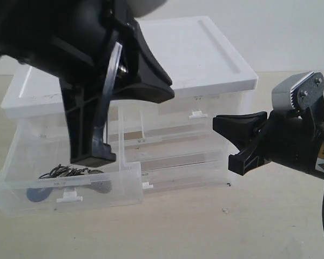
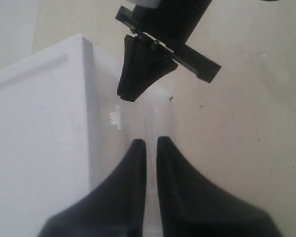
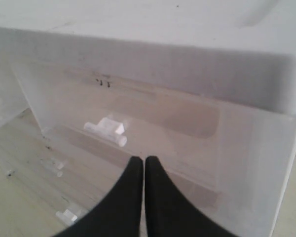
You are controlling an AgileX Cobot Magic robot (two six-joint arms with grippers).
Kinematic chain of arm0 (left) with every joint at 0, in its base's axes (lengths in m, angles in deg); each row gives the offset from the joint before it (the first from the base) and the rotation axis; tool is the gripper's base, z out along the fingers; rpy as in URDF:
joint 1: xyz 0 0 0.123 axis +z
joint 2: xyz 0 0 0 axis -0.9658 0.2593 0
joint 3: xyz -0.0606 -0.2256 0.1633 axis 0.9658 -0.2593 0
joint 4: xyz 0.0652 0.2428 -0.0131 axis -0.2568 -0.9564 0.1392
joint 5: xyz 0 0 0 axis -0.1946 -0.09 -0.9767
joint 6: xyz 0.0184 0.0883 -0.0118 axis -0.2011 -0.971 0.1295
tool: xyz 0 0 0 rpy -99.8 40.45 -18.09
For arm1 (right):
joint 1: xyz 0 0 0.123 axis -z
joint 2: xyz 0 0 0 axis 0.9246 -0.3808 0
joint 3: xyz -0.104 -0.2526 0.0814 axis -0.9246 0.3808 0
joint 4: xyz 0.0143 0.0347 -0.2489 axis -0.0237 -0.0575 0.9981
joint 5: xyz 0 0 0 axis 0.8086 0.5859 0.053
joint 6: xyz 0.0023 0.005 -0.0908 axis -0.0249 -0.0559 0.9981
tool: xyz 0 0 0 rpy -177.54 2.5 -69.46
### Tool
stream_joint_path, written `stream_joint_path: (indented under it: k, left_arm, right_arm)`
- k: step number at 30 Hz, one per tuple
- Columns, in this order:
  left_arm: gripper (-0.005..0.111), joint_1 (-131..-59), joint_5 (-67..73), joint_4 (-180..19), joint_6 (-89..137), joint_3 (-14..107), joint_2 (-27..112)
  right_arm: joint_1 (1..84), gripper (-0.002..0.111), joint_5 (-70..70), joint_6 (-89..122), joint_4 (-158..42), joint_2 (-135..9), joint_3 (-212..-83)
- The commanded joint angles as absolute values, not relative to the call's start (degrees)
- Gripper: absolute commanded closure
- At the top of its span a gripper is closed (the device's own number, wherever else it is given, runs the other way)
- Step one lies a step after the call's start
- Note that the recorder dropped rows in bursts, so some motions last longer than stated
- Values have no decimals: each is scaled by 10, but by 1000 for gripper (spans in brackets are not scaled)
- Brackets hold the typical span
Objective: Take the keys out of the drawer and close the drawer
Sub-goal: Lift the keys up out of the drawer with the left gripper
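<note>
Bright, soft, even light; faint shadows; wrist views hazy, close foreground blurred.

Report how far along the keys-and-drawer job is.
Done: the drawer is pulled open. In hand: nothing yet. The keys lie inside it, and the left gripper hangs near the cabinet front, jaws shut and empty as far as shown. The right gripper faces the cabinet, jaws shut. Left: lift the keys out, then push the drawer closed.

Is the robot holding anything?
Right fingers hold nothing. Left fingers are shut well above the keys in the drawer; a grip cannot be told.
</note>
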State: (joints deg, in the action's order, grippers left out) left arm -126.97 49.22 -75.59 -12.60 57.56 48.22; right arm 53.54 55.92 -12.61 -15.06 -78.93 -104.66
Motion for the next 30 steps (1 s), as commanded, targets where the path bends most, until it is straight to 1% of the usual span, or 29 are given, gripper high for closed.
stream_joint_path:
  k: [1, 3, 5, 6, 7, 8, 9, 12, 15, 21, 25, 30]
  left_arm:
    - [102, -1275, 502, -834, -53, 577, 504]
    - [102, -1275, 533, -897, 47, 577, 506]
    - [96, -1275, 618, -952, 101, 577, 506]
    - [84, -1266, 680, -969, 125, 575, 506]
    - [75, -1258, 690, -960, 131, 572, 506]
    - [59, -1243, 683, -937, 130, 562, 506]
    - [55, -1239, 675, -931, 130, 558, 506]
    - [59, -1210, 647, -930, 136, 541, 510]
    - [59, -1195, 647, -912, 136, 539, 516]
    - [60, -1192, 644, -885, 113, 510, 553]
    - [60, -1192, 646, -885, 95, 493, 552]
    - [60, -1188, 682, -883, 95, 485, 554]
  right_arm:
    - [536, 108, 558, -127, -146, -790, -1049]
    - [536, 108, 558, -127, -146, -790, -1049]
    - [536, 108, 558, -127, -144, -790, -1049]
    - [536, 108, 558, -127, -143, -790, -1049]
    - [536, 108, 558, -127, -143, -790, -1049]
    - [536, 108, 558, -127, -143, -790, -1049]
    - [536, 108, 558, -127, -143, -790, -1049]
    - [536, 108, 551, -134, -139, -790, -1049]
    - [536, 108, 551, -135, -137, -790, -1049]
    - [536, 108, 551, -135, -137, -790, -1049]
    - [536, 108, 551, -137, -136, -790, -1049]
    - [536, 108, 551, -139, -134, -790, -1049]
